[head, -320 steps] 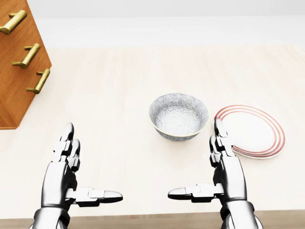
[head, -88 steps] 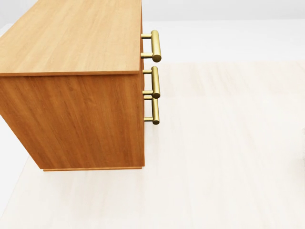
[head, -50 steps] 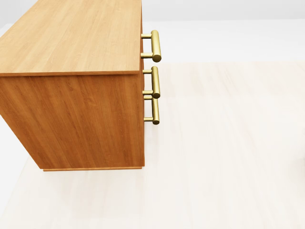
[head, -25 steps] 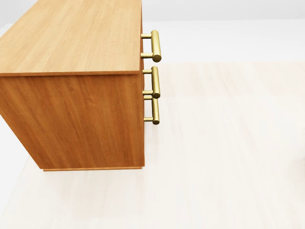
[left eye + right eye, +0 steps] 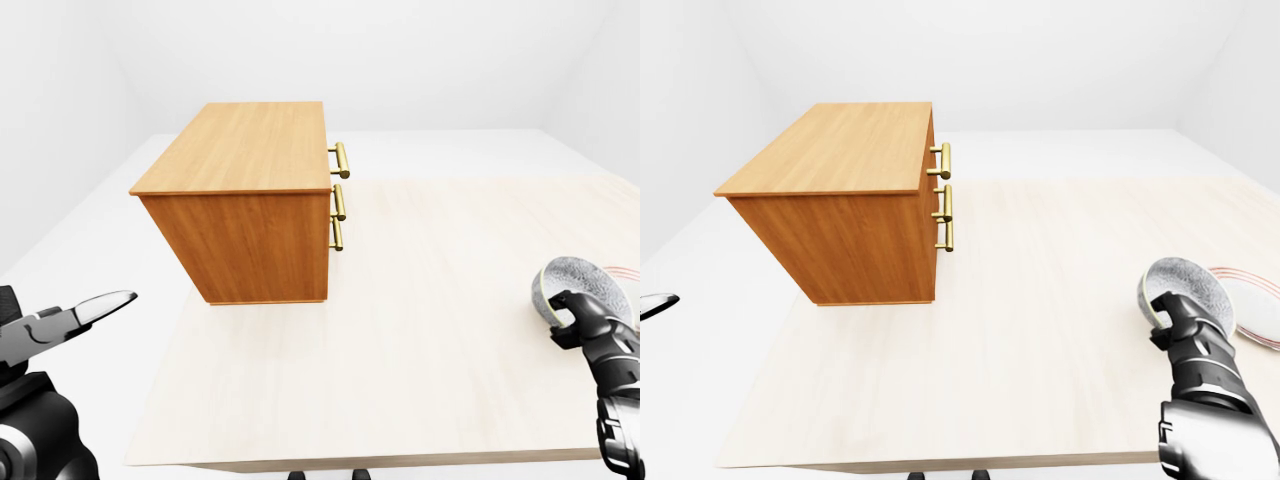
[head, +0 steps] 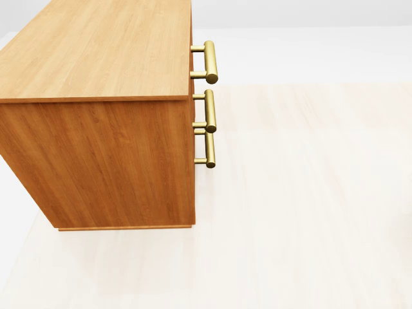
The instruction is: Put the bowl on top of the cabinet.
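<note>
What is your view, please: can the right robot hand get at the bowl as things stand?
Probably yes: the right robot hand is against the bowl, a finger curled at its rim, with nothing between them. Whether it grips is unclear.

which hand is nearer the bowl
Right. The right hand is at the bowl, gripping its rim; the left hand is far off at the left-eye view's lower left.

Room I'm in is super plain: white walls (image 5: 420,60) all round, meeting in a corner up at the left of my view, and a pale floor (image 5: 70,250). The light's soft and even. The big table (image 5: 420,340) has a light, washed-out wood top.
</note>
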### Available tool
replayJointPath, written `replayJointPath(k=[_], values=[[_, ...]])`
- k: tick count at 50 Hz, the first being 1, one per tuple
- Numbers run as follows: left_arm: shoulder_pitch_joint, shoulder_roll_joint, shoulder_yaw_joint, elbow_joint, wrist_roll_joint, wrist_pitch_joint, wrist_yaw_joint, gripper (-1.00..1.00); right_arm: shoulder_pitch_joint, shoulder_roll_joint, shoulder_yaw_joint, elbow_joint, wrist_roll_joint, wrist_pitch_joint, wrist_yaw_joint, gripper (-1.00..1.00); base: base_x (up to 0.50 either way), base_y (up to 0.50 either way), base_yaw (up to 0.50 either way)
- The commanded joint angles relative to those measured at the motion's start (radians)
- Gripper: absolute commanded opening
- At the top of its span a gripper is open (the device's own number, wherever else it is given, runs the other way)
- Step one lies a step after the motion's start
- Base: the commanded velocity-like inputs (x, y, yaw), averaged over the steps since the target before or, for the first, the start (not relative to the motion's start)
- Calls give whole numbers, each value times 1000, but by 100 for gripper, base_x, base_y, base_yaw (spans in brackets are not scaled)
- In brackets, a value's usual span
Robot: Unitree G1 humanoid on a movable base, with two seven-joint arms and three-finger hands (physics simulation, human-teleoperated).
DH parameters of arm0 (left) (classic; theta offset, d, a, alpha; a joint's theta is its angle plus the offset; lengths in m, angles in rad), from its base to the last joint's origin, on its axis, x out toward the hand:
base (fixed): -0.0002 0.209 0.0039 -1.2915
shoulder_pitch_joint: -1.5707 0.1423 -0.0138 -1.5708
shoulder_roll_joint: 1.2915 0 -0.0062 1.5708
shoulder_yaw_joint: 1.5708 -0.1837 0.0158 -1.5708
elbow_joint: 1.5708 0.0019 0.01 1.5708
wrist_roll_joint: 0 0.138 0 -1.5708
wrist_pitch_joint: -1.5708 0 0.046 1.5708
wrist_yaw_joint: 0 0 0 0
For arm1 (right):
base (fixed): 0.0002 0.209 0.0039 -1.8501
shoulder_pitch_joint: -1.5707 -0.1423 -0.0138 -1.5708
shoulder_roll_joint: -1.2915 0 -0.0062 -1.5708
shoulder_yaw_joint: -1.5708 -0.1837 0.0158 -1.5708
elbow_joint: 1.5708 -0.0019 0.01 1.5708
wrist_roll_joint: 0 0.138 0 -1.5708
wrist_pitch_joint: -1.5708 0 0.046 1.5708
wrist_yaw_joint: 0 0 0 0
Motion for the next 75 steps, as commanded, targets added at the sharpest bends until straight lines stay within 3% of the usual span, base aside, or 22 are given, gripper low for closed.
replayJointPath(k=[1,16,22,28,31,37,38,39,43,44,46,47,51,57,58,63,64,65,69,72,73,75], values=[[0,-3,-7,4,8,0,-2,100,18,15,4,22,34,0,32,-100,0,0,0],[-1,0,-1,-4,3,0,0,100,13,4,2,19,43,-2,36,-100,0,0,0],[0,-2,-3,-2,6,0,-1,100,-32,-42,-3,3,42,0,44,-100,0,0,0],[1,-5,-11,-1,13,0,-3,100,-211,-130,5,-42,-3,0,56,-100,0,0,0],[-1,-4,-8,0,11,0,-4,100,-356,-169,40,-73,-78,0,117,-100,0,0,0],[-1,-4,-8,0,11,0,-4,100,-364,-167,25,-67,-99,0,117,-100,0,0,0],[1,-5,-17,-5,18,0,-3,100,-631,-181,115,-105,-213,0,277,-100,0,0,0],[0,-4,-14,-6,16,0,-3,100,-728,-170,137,-92,-273,0,299,-100,0,0,0],[-2,-3,-11,-4,15,0,-3,100,-790,-153,118,-77,-340,0,316,-100,0,0,0],[0,-5,-14,-6,17,0,-4,100,-890,-117,152,-76,-398,0,342,-100,0,0,0],[0,-6,-15,-7,17,0,-4,100,-901,-112,136,-66,-421,0,339,-100,0,0,0],[2,-7,-11,-9,14,0,-5,100,-976,-57,167,-60,-470,0,347,-100,0,0,0],[1,-7,-11,-10,15,0,-4,100,-1056,21,169,-38,-549,0,350,-100,0,0,0],[1,-7,-12,-11,15,0,-5,100,-1059,27,144,-35,-576,0,350,-100,0,0,0],[1,-7,-28,-22,24,0,-4,100,-1197,158,187,-14,-615,0,411,-100,0,0,0],[-1,-8,-22,-27,20,0,-5,100,-1224,196,171,-4,-646,0,404,-100,0,0,0],[-1,-9,-24,-26,21,0,-6,100,-1272,279,168,1,-641,0,409,-100,0,0,0],[-2,-10,-27,-25,22,0,-7,100,-1287,315,163,4,-636,0,411,-100,0,0,0],[-2,-11,-27,-26,22,0,-8,100,-1304,384,147,3,-618,0,412,-100,0,0,0],[-2,-11,-27,-26,22,0,-8,100,-1305,385,147,3,-615,0,411,-100,0,0,0],[-2,-16,-35,-39,18,0,-6,100,-1303,461,135,3,-587,0,400,-100,0,0,0],[-2,-16,-38,-43,19,0,-5,100,-1304,473,137,2,-575,0,401,-100,0,0,0]])
